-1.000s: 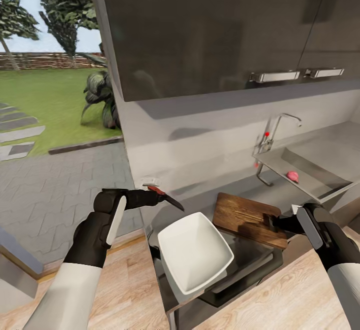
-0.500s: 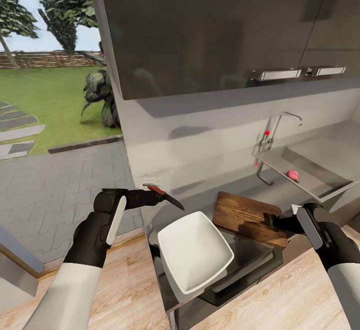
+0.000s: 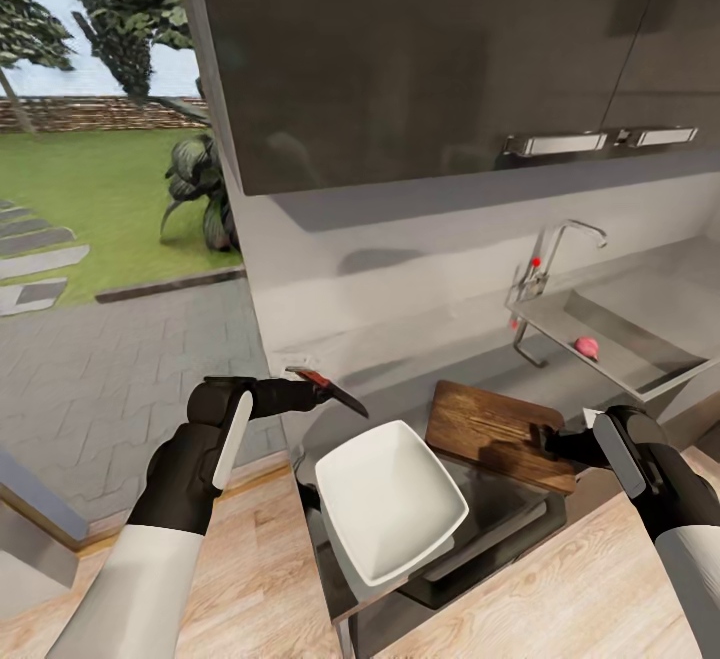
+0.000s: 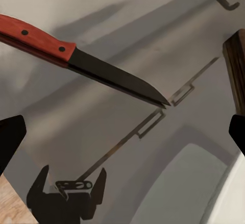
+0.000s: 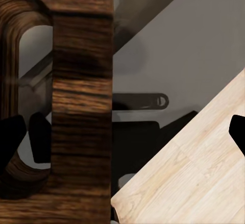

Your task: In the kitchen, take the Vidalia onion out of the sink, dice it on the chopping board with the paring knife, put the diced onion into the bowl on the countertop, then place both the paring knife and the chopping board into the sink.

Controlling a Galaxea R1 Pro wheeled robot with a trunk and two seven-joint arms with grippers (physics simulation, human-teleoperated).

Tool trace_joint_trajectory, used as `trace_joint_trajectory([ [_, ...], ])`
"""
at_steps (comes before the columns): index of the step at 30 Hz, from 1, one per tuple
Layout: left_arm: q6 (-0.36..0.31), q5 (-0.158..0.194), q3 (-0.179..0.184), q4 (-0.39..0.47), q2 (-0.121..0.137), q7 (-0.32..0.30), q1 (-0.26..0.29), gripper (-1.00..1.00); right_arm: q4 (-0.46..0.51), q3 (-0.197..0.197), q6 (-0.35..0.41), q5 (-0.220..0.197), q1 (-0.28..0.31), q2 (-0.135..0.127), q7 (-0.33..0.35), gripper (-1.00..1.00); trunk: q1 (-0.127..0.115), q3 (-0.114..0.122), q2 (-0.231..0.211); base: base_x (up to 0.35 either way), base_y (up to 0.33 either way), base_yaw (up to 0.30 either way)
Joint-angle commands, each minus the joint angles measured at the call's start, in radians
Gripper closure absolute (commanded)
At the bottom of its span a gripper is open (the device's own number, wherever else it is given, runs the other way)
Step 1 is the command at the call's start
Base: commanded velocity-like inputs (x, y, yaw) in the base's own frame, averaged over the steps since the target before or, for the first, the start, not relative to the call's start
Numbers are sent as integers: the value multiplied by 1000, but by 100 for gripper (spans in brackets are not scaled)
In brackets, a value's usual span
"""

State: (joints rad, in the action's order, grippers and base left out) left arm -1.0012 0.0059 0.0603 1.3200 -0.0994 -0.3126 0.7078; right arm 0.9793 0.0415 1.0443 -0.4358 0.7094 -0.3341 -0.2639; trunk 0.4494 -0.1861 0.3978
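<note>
My left gripper [image 3: 322, 391] is open above the paring knife [image 3: 335, 394], which lies on the countertop near the left end. Its orange-red handle and dark blade [image 4: 76, 58] point toward the bowl. My right gripper [image 3: 545, 439] is open over the handle end of the brown chopping board [image 3: 490, 429], which lies flat on the countertop [image 3: 420, 379]. The slot hole shows beside the board's edge [image 5: 81, 81]. The white square bowl [image 3: 390, 499] rests between my arms. A small pink Vidalia onion [image 3: 586, 346] lies in the grey sink [image 3: 640, 359] at the far right.
A chrome tap [image 3: 555, 249] with a red knob stands at the sink's left end. Dark wall cabinets [image 3: 420, 59] hang above. A dark hob [image 3: 490, 529] lies under the bowl. Wooden floor [image 3: 250, 579] is below, and a paved yard is on the left.
The whole picture has drifted a few pixels, so the cabinets and sink sit slightly higher. Both arms, the knife, the board and the bowl keep their places.
</note>
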Motion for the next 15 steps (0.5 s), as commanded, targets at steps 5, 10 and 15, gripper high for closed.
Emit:
trace_joint_trajectory([
  [5,-5,0,-1,1,0,-1,1,-100,1,-1,3,-11,1,0,-9,-100,1,-3,2,0,0,0],
  [10,-5,0,-1,1,0,-1,2,-100,1,0,3,-11,1,0,-9,-100,1,-3,2,0,0,0],
  [15,-5,0,-1,1,0,-1,1,-100,1,0,3,-11,1,0,-9,-100,1,-3,2,0,0,0],
])
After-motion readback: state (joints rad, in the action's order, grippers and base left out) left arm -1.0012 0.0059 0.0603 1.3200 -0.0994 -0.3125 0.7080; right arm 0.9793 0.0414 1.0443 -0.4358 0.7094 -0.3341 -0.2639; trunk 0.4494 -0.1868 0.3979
